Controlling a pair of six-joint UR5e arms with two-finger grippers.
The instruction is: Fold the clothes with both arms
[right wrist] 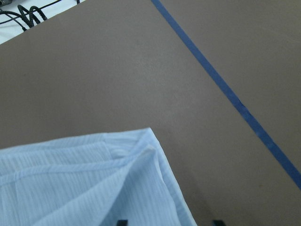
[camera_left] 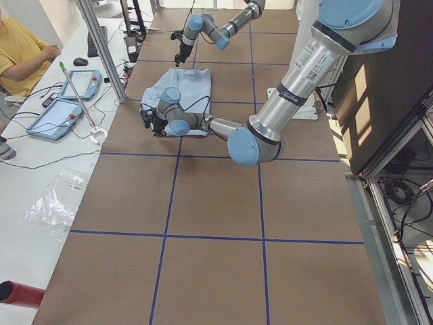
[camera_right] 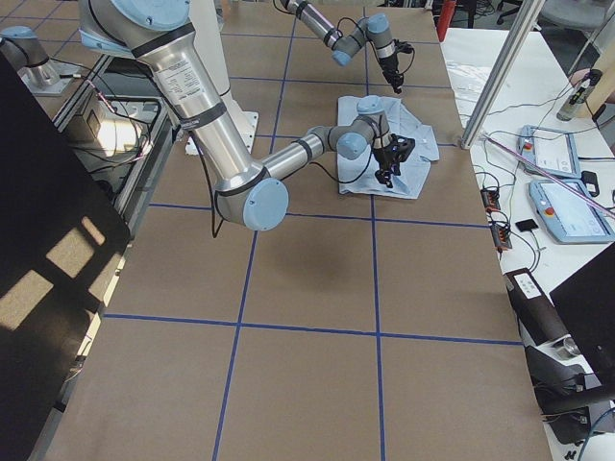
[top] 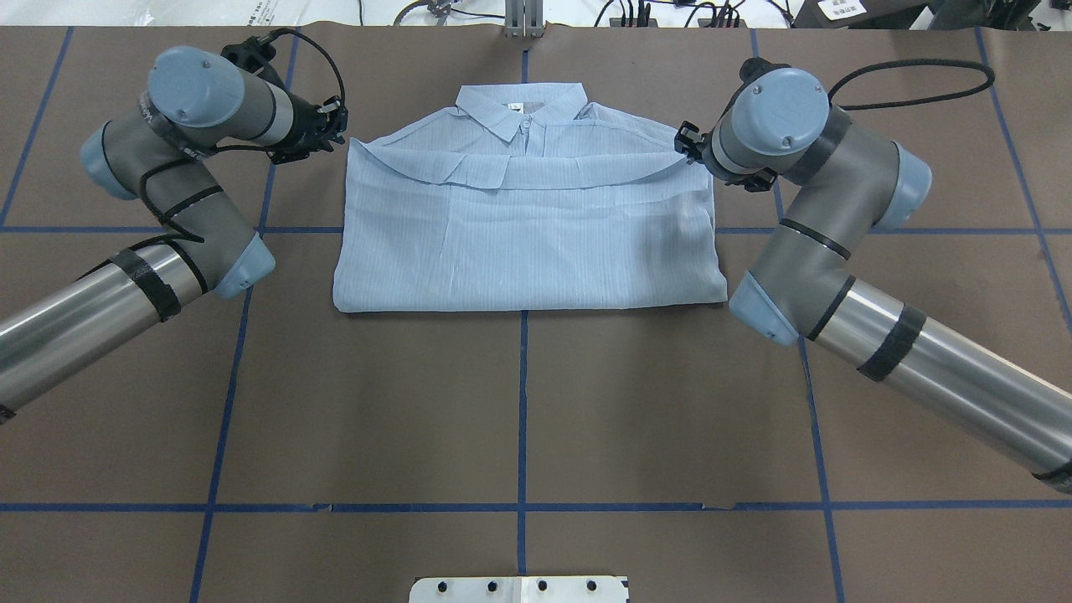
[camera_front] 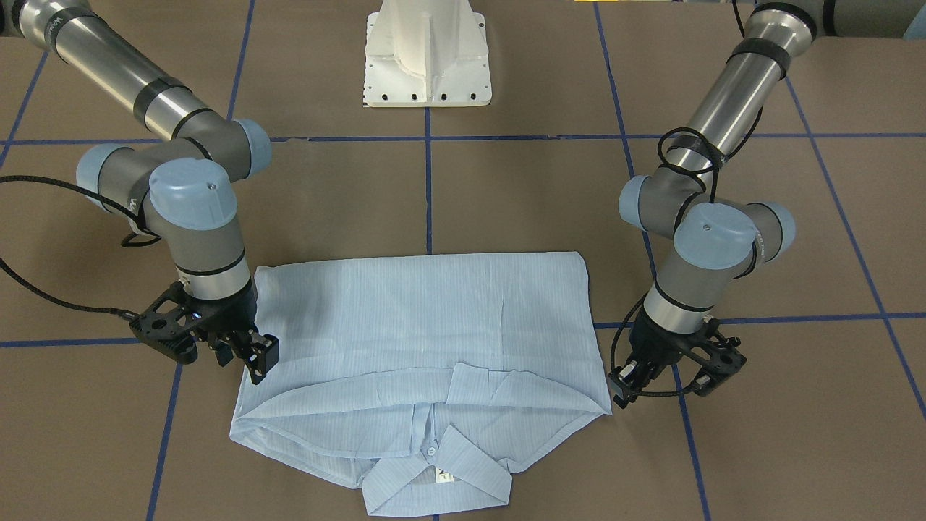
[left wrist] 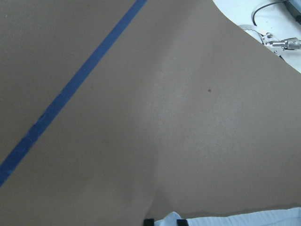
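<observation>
Evidently 1 fold is already laid: the pale-blue striped shirt (top: pixel 528 243) lies flat on the desk (top: pixel 519 402), on the side far from the robot. Its hem (top: pixel 519 177) is brought up over the body to just short of the collar (top: pixel 521 109), which points away from the robot. The right pincer (camera_front: pixel 259 359) is placed at the shirt's right shoulder corner. Its jaws are spread wide, and the corner of cloth is seen between them in the wrist view. The left pincer (camera_front: pixel 626 379) is set just beside the opposite corner. Its jaws are narrow, with a sliver of cloth showing between them, and whether that cloth is nipped cannot be told. The step in hand is judged to fall between 2 folds. For the next fold, all layers at each corner would need to be pinched together and both arms moved evenly, lest the thin cloth be skewed.
</observation>
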